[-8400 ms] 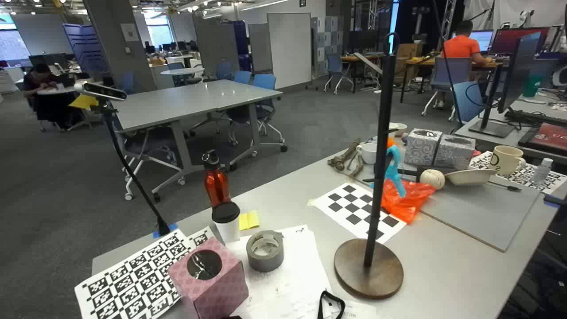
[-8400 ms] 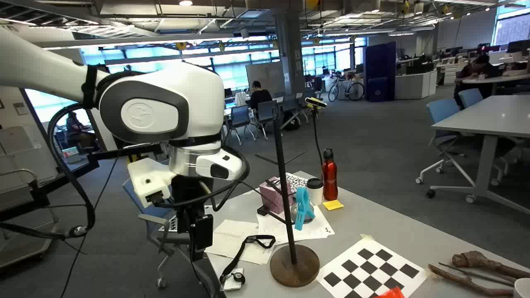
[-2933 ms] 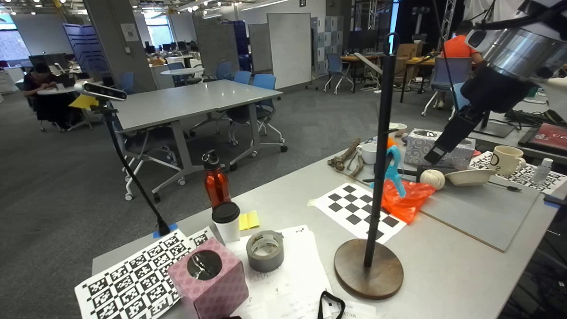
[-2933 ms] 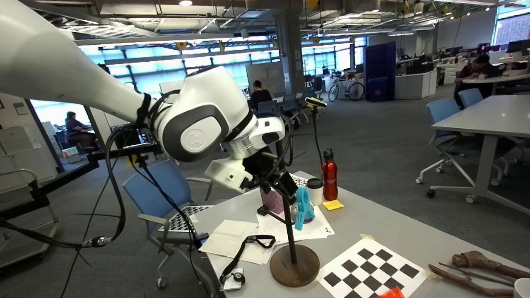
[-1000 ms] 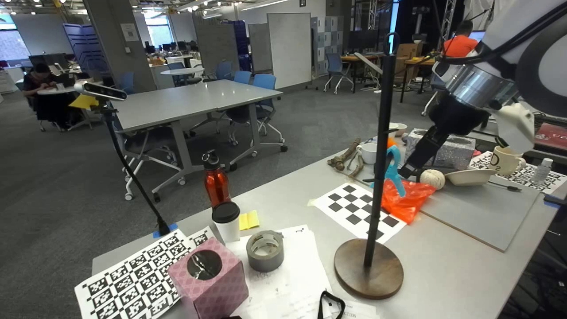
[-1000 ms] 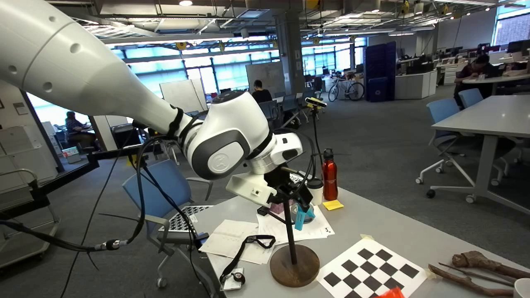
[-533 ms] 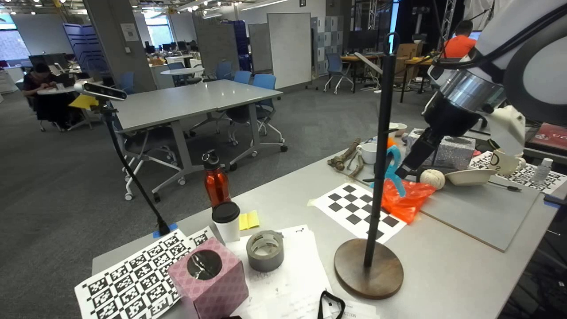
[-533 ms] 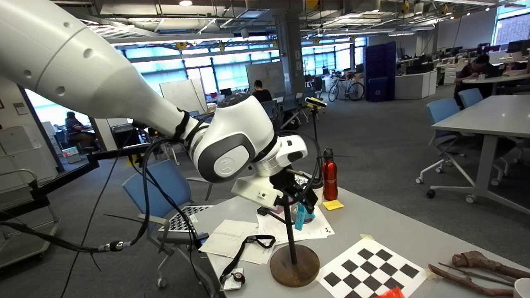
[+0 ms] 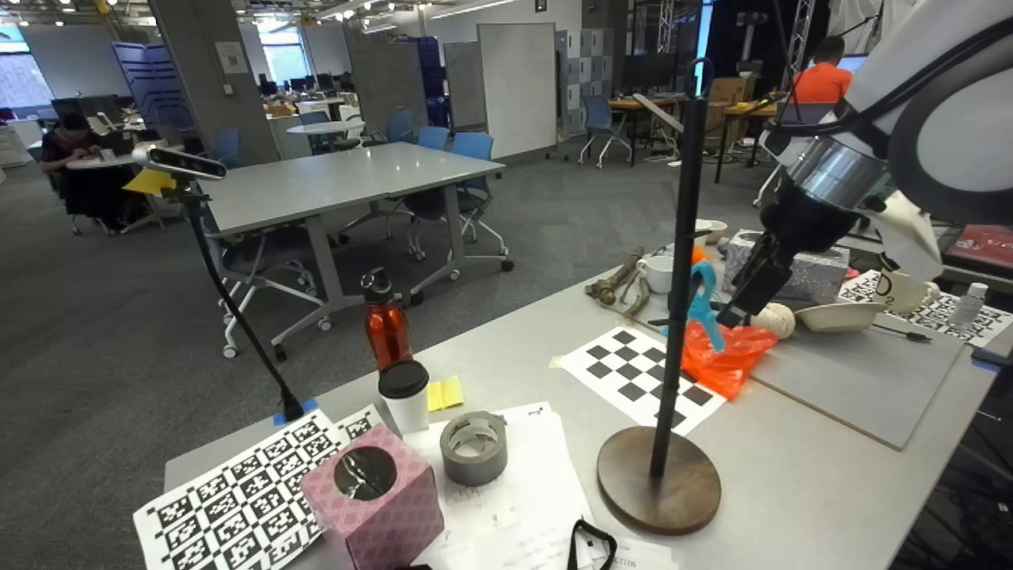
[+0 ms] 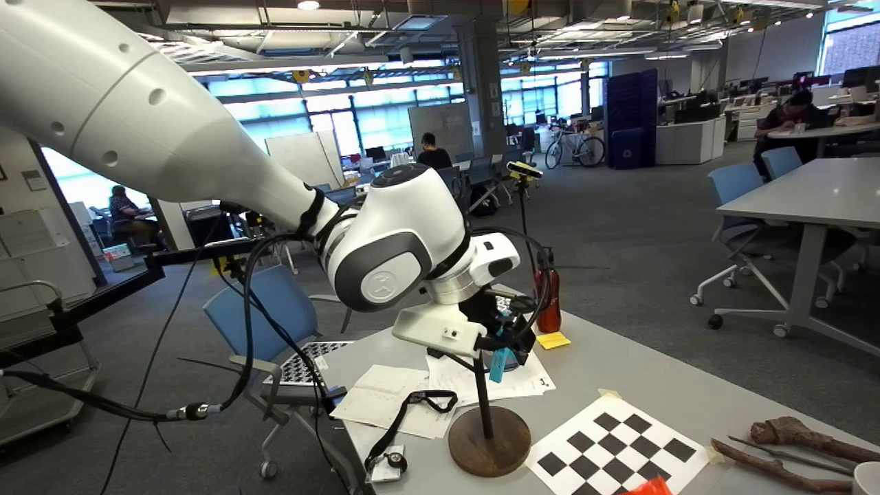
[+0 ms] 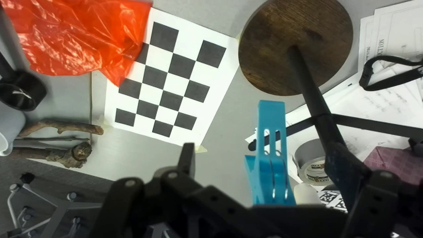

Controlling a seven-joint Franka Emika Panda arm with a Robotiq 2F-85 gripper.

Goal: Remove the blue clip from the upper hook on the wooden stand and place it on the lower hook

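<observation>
The light-blue clip [image 9: 703, 307] hangs upright beside the dark pole of the wooden stand [image 9: 659, 483]; the hook that bears it is hidden. In an exterior view the clip [image 10: 499, 366] is partly covered by the gripper, and the stand's round base [image 10: 489, 443] shows below. In the wrist view the clip [image 11: 271, 115] stands between the spread fingers of my open gripper [image 11: 262, 153], apart from the left finger. The right finger overlaps the stand's pole [image 11: 310, 89]. A lower peg [image 11: 299, 127] passes behind the clip. In an exterior view my gripper [image 9: 730, 317] is close beside the clip.
An orange plastic bag [image 9: 724, 356] and checkerboard sheet [image 9: 625, 368] lie near the stand. A tape roll [image 9: 473, 450], pink tissue box [image 9: 376, 495], lidded cup [image 9: 405, 396] and red bottle [image 9: 388, 328] stand nearby. Sticks [image 10: 790, 447] lie near the table edge.
The arm has come down and over to the stand, bringing the gripper beside the clip. Over the last second it has shifted only slightly. The clip and stand have not moved.
</observation>
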